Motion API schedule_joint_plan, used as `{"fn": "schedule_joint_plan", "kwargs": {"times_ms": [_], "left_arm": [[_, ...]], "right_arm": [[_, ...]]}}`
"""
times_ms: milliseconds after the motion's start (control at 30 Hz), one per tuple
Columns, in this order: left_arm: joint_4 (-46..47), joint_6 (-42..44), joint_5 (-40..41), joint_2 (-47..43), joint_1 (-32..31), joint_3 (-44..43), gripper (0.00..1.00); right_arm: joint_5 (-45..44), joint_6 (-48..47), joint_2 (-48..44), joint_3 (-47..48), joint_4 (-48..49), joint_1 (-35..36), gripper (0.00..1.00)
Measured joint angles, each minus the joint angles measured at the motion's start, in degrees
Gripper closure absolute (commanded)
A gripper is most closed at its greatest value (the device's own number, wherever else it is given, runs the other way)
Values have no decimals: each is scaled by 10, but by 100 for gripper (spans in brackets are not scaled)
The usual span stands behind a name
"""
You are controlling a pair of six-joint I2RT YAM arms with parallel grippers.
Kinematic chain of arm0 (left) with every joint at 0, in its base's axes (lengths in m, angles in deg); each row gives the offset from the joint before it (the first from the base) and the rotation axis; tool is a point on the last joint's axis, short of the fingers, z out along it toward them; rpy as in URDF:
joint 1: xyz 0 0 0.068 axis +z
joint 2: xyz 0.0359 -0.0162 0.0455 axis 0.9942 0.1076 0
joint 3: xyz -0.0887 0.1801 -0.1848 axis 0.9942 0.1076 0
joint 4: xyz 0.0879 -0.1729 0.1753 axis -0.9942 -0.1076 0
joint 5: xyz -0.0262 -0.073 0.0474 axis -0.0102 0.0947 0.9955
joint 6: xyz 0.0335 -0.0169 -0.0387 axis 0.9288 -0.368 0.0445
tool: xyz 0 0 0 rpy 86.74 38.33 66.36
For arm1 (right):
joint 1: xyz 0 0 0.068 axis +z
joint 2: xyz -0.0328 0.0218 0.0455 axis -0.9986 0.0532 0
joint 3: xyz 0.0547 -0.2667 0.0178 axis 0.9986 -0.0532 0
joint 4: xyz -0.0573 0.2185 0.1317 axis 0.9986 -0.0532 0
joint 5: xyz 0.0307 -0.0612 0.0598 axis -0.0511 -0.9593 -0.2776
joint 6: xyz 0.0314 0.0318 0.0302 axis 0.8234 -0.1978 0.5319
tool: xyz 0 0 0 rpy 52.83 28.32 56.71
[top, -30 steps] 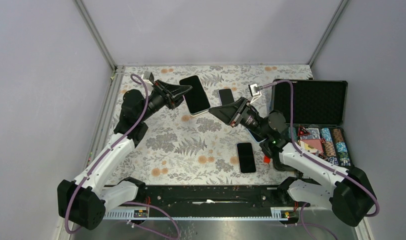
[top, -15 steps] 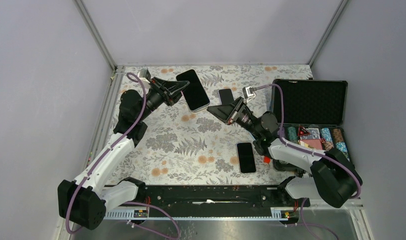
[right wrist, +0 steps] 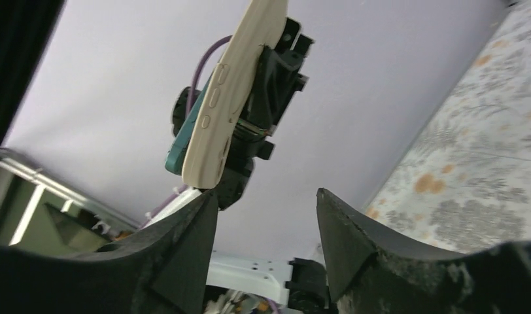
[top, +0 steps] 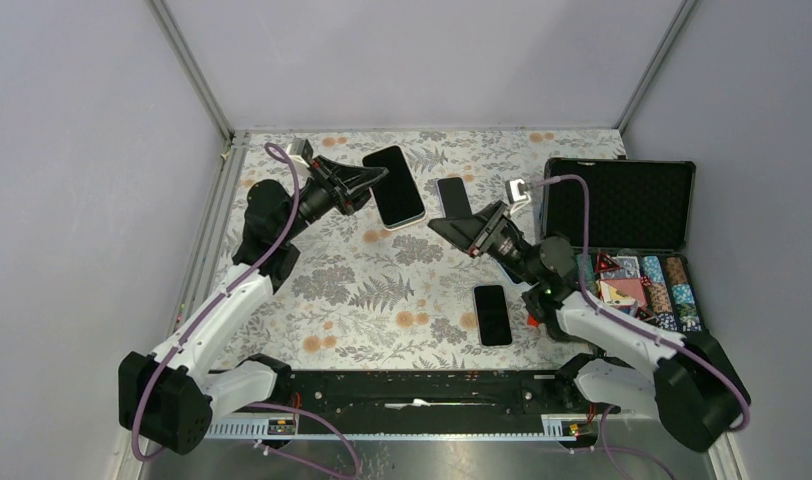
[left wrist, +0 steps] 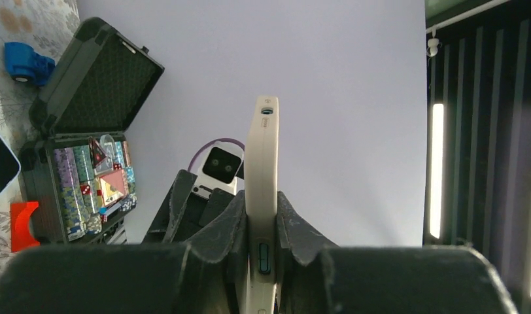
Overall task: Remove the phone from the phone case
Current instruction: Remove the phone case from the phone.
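The phone (top: 394, 186) sits in a cream phone case and is held up off the table at the back. My left gripper (top: 367, 185) is shut on its left edge. In the left wrist view the case (left wrist: 263, 144) stands edge-on between the shut fingers (left wrist: 227, 222) of the left gripper (left wrist: 261, 196). In the right wrist view a teal corner of the phone (right wrist: 180, 156) shows beside the case (right wrist: 233, 91). My right gripper (top: 444, 226) hangs just right of the phone. It (right wrist: 266, 196) is open and holds nothing.
Two bare dark phones lie on the floral cloth, one at the back (top: 453, 194) and one near the front (top: 492, 314). An open black case (top: 622, 205) with poker chips (top: 654, 285) stands at the right. A small red item (top: 531, 320) lies beside it.
My right gripper's jaws have spread apart and it has drawn back slightly to the right of the phone. The left gripper has shifted the phone a little rightward.
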Motion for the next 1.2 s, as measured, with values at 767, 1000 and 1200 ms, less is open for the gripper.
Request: {"fn": "schedule_joint_plan", "kwargs": {"times_ms": [767,1000,1200], "left_arm": [[33,3,-16,30,-7,3,100],[38,0,-13,28,-10,21,100],[38,-2,-13,24,-11,21,100]], "right_arm": [[-33,-157,-97,-3,-218,26,6],[-39,-141,-56,5,-170,58,8],[-44,-129,-41,4,-110,59,7]]}}
